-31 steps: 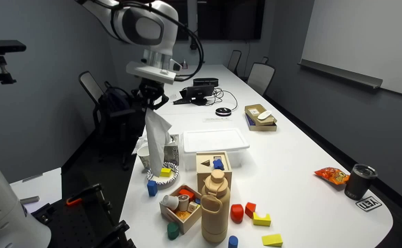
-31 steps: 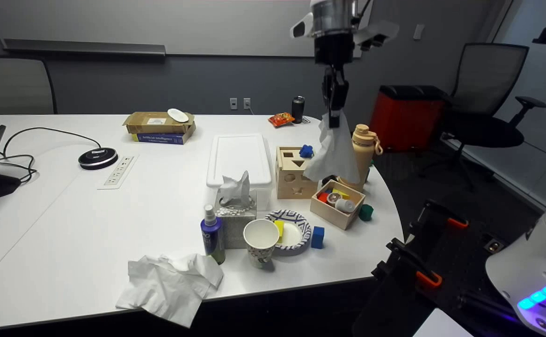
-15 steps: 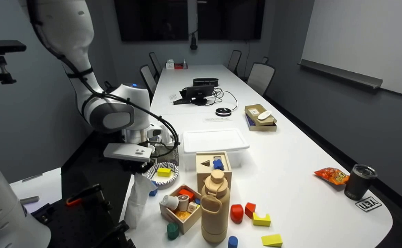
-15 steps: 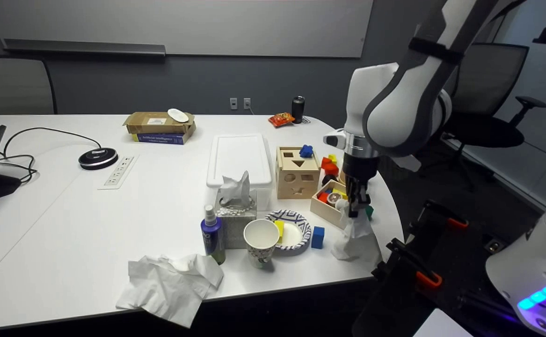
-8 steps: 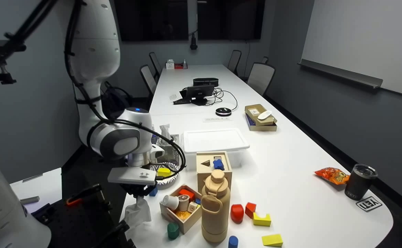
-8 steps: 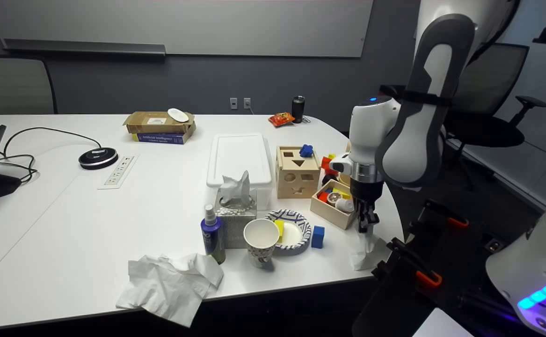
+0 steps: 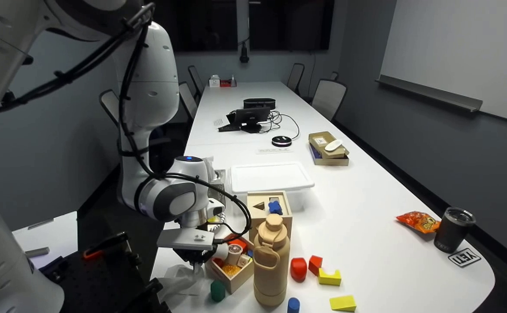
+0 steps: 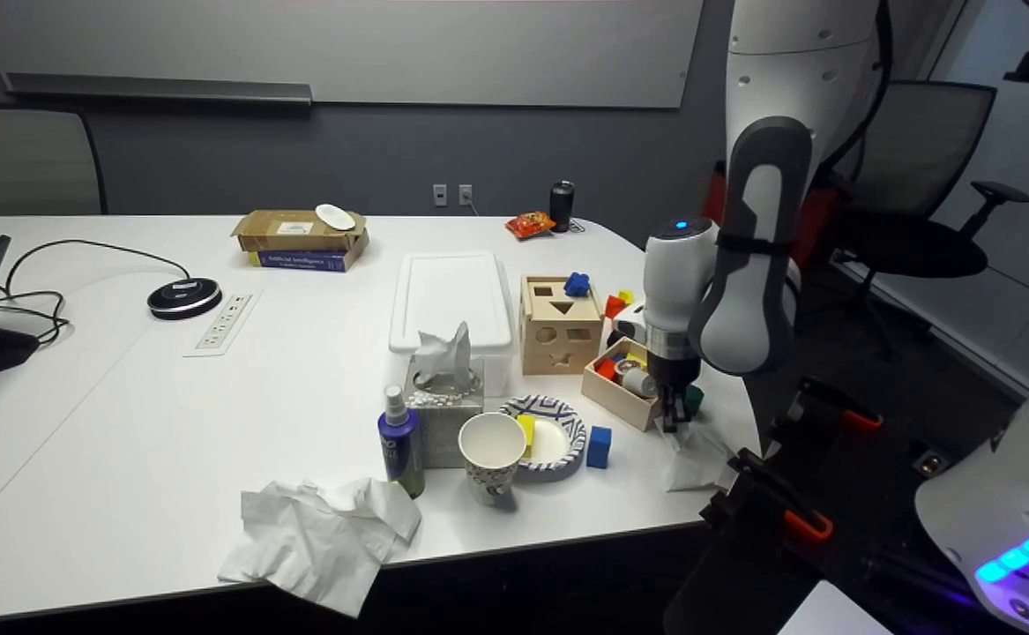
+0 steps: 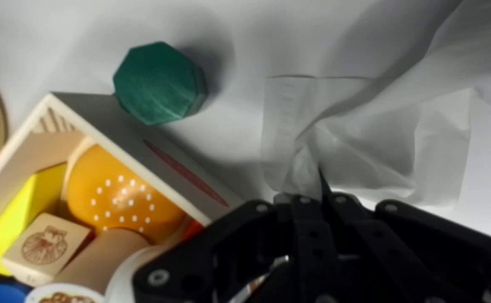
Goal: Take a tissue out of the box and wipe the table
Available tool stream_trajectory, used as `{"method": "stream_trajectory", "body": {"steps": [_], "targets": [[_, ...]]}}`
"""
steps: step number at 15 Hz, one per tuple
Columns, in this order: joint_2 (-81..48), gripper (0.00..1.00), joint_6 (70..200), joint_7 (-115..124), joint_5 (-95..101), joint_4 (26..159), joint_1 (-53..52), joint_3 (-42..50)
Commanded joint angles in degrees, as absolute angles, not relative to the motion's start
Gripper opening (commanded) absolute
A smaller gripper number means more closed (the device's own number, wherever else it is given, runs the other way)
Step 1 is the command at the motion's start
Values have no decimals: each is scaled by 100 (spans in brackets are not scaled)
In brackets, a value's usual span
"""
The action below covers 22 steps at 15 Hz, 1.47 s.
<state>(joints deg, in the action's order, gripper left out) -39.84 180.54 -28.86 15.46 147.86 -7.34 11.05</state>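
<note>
Arm bent — 2 fingers pinched, pointing down.

In an exterior view we read YETI in bold capitals on a framed sticker on the white conference table, just beside a black tumbler whose own pale letters we cannot be sure of. In an exterior view we make out Artificial Intelligence on the spine of a blue book. The label on the cardboard box above it and the print on the spray bottle are too small for us.
</note>
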Motion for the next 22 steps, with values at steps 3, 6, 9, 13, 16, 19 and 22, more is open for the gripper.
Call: {"method": "stream_trajectory", "body": {"steps": [3, 6, 9, 13, 16, 19, 22], "targets": [[-4011, 0, 17541, -2297, 1564, 14515, -182, 91], [-3976, 0, 17325, -2200, 1516, 14465, 155, -413], [-3981, 0, 17221, -2233, 1507, 14454, 380, -656], [-3870, 0, 17378, -2205, 1790, 14501, -161, -19], [-3810, 0, 17364, -2223, 2135, 14534, -641, 590], [-3788, 0, 17445, -2134, 2482, 14557, -1229, 1198], [-3831, 0, 17482, -2069, 2663, 14551, -1592, 1504]]}}
